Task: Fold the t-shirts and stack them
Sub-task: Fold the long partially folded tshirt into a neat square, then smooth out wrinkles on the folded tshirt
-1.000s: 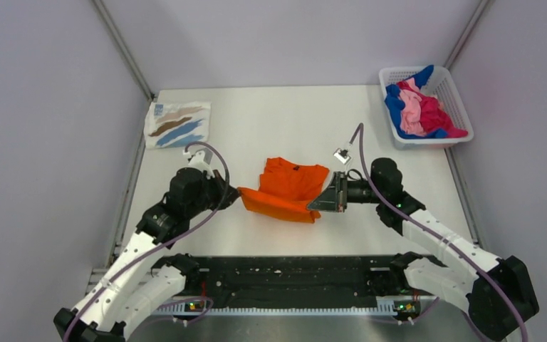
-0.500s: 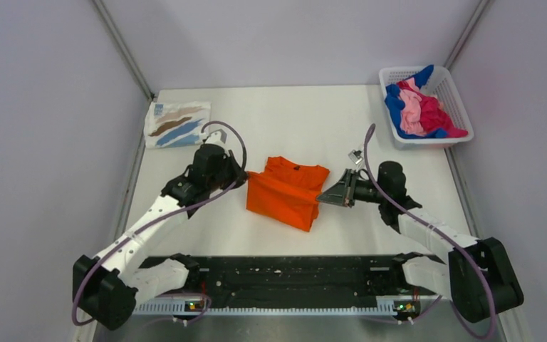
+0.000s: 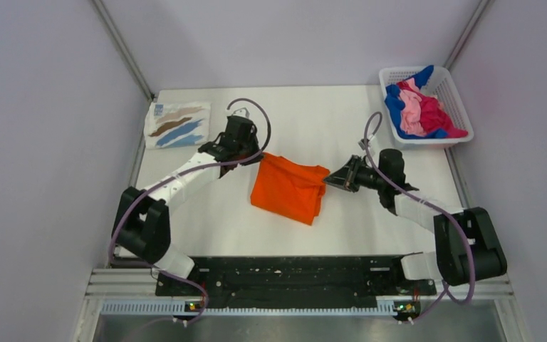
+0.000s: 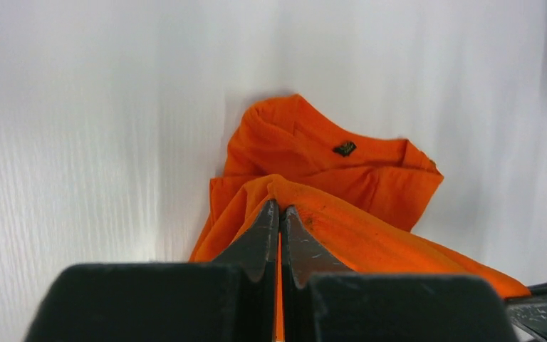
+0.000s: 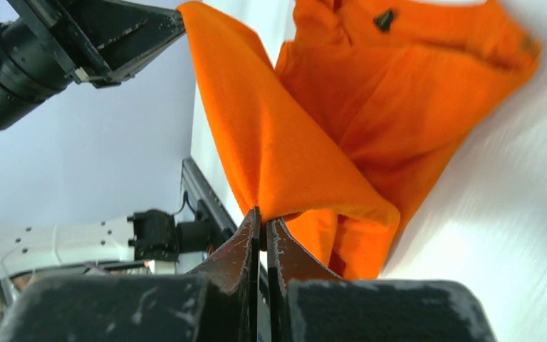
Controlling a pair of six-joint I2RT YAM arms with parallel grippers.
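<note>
Mid-fold on the orange t-shirt (image 3: 289, 191) at the middle of the table (image 3: 306, 117), left gripper (image 4: 279, 208) and right gripper (image 5: 262, 217) jaws clamped on its lifted edge, probably needing next an even lay-down toward the collar, then release.

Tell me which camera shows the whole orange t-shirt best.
Top external: the orange t-shirt shows whole, every edge in frame. Left wrist gives only its collar end past the shut left fingers. Right wrist gives a lifted fold up close, cropped at the top.
</note>
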